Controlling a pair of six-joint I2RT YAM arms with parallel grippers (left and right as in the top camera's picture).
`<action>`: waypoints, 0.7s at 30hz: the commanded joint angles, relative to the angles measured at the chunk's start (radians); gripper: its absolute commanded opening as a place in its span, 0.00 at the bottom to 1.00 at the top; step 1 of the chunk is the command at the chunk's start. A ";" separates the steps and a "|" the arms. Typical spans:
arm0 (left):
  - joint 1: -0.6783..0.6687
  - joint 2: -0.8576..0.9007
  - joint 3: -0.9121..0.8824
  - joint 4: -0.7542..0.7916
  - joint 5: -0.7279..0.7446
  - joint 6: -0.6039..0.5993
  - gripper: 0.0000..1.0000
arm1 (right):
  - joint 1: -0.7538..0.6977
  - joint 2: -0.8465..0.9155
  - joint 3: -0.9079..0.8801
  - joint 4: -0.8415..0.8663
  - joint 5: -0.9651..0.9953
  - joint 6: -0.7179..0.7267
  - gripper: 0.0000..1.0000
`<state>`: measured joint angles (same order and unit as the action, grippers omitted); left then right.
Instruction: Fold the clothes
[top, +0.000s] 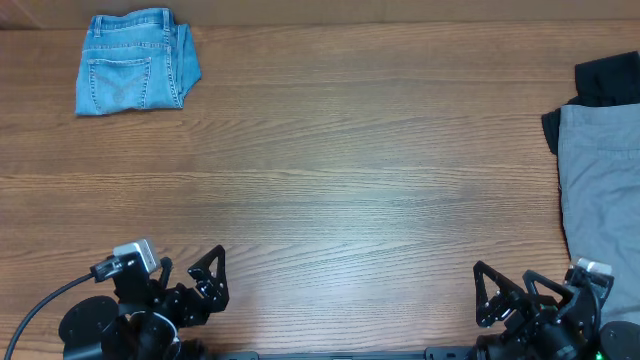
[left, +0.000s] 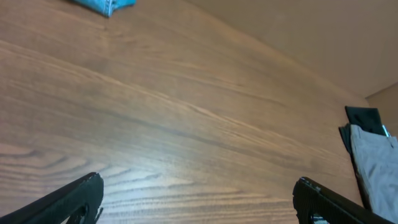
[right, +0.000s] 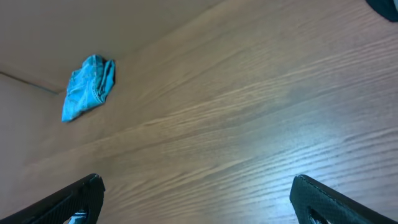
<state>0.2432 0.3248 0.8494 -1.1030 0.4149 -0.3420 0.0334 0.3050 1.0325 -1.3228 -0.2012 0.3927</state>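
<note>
The folded light blue jeans (top: 137, 63) lie in the upper left of the overhead frame on the wooden table (top: 330, 170), a stitched back pocket facing up, well apart from both arms. The left arm (top: 150, 305) sits at the lower left edge, almost straight below the jeans in the frame, with bare wood between them; its left jaws stand wide apart and hold nothing. The right arm (top: 545, 305) sits at the lower right edge, and its right jaws are also spread wide and empty. Just above and to the right of that arm, grey trousers (top: 600, 180) lie flat against the right edge of the frame, running out of view. A black garment (top: 607, 78) lies at their upper end, touching them and partly tucked under the grey cloth. In both wrist views the dark fingertips sit in the lower corners, over bare wood.
</note>
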 joint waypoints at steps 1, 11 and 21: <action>-0.002 -0.005 -0.006 -0.020 -0.007 -0.010 1.00 | -0.003 -0.005 -0.001 0.000 0.010 0.005 1.00; -0.002 -0.005 -0.006 -0.026 -0.006 -0.010 1.00 | -0.003 -0.027 -0.126 0.256 0.066 -0.076 1.00; -0.002 -0.005 -0.006 -0.026 -0.007 -0.010 1.00 | -0.015 -0.248 -0.657 0.879 0.056 -0.132 1.00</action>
<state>0.2436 0.3248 0.8467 -1.1305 0.4118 -0.3420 0.0322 0.1032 0.4881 -0.5476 -0.1490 0.2867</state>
